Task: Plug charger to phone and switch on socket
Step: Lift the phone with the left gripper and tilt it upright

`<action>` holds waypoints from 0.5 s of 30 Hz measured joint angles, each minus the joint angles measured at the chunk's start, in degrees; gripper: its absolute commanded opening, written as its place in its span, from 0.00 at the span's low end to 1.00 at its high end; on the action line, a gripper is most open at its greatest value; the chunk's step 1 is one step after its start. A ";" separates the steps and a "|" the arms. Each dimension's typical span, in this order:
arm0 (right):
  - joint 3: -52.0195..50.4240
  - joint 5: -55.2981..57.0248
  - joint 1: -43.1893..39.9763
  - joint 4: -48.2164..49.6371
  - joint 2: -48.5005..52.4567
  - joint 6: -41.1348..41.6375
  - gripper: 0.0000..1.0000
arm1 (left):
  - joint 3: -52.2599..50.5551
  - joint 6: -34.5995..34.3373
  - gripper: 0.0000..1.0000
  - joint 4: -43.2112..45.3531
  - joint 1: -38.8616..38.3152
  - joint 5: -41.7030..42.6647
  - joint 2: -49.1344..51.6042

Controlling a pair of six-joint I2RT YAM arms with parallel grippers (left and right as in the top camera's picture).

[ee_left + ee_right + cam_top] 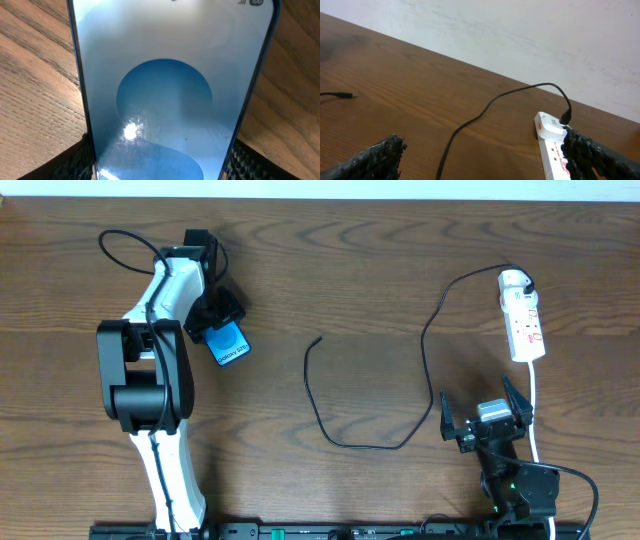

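The phone point(231, 345), blue-screened, lies on the wooden table at the left and fills the left wrist view point(170, 100). My left gripper point(215, 325) straddles its far end, and both black fingers point(75, 162) press against the phone's long edges. The charger point(420, 350), a thin black cable, loops over the middle of the table; its free tip point(317, 339) lies bare point(345, 95), well right of the phone. Its other end enters the socket point(523, 315), a white strip at the right point(552, 145). My right gripper point(483, 412) stands open and empty point(482, 145) in front of the socket.
A thick white cord point(535, 410) runs from the socket toward the near edge, just right of my right arm. A pale wall point(520, 30) rises behind the table's far edge.
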 measured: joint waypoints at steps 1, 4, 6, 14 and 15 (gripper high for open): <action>0.00 0.00 0.00 0.00 0.00 0.00 0.99 | 0.00 0.00 0.70 -0.04 0.00 0.02 0.00; 0.00 0.00 0.00 0.00 0.00 0.00 0.99 | 0.00 0.00 0.69 -0.33 0.00 0.02 0.00; 0.00 0.00 0.00 0.00 0.00 0.00 0.99 | 0.00 -0.02 0.69 -0.63 0.00 0.13 0.00; 0.00 0.00 0.00 -0.02 0.00 0.00 0.99 | 1.51 -0.02 0.68 -9.46 0.00 1.53 0.13; 0.00 0.00 0.00 0.00 0.00 0.00 0.99 | 2.01 -0.02 0.68 -9.88 0.00 1.53 0.13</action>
